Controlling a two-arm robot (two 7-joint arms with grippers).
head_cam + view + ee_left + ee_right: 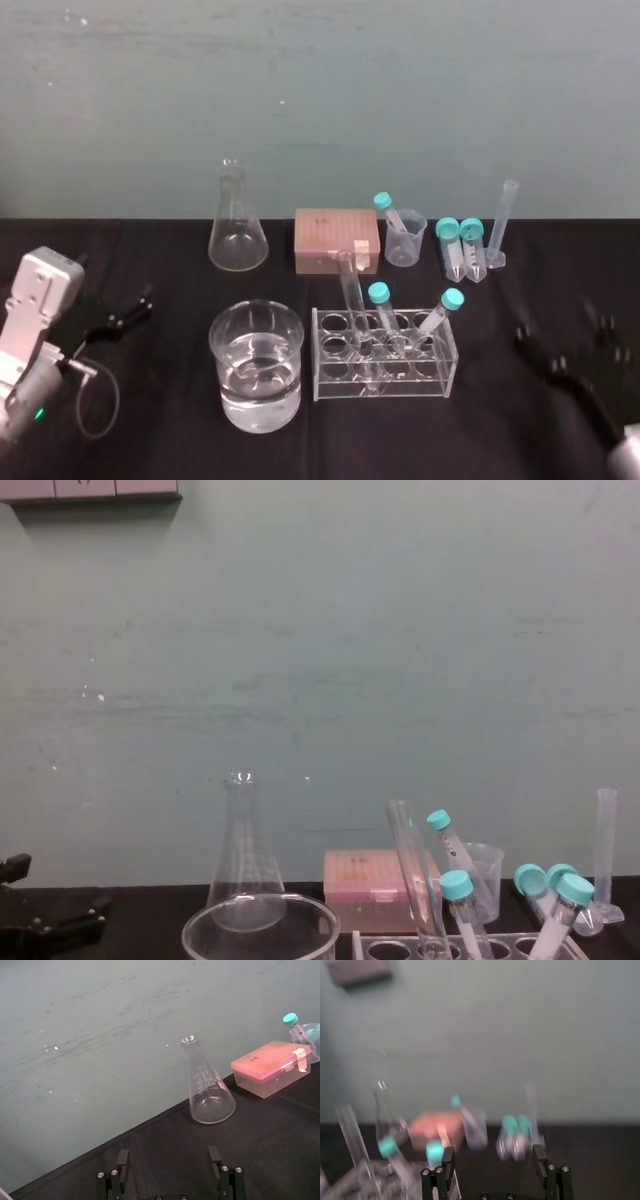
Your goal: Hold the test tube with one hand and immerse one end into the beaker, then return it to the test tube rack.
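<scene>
**Task items.** We find the test tube [352,292] seated in the test tube rack [330,382], in a hole toward the rack's 9 o'clock end. The tube is tilted, its open lip leaning toward 11 o'clock and standing clear above the rack's top plate. Two capped tubes [380,300] share the rack on the test tube's 3 o'clock side, and these are also tilted. The beaker [256,362] stands at 9 o'clock from the rack, just beside it, and is partly filled with clear liquid.

**Far edge.** At 12 o'clock from the beaker and rack, a row of items runs along the far edge of the tabletop [480,430], close to the wall [400,90]. The row comprises a flask [238,235], a box [337,240], a cup [406,242] with a capped tube leaning in it, two further capped tubes and a graduated cylinder [503,225]. A narrow band of bare tabletop separates this row from the rack.

**Arms.** The left end effector [168,1150] sits low at 9 o'clock from the beaker, well apart from it, with its fingers spread. Open tabletop lies between the two. The right end effector [493,1151] sits at 3 o'clock from the rack, also well apart and with its fingers spread. Open tabletop likewise lies between it and the rack's end.
</scene>
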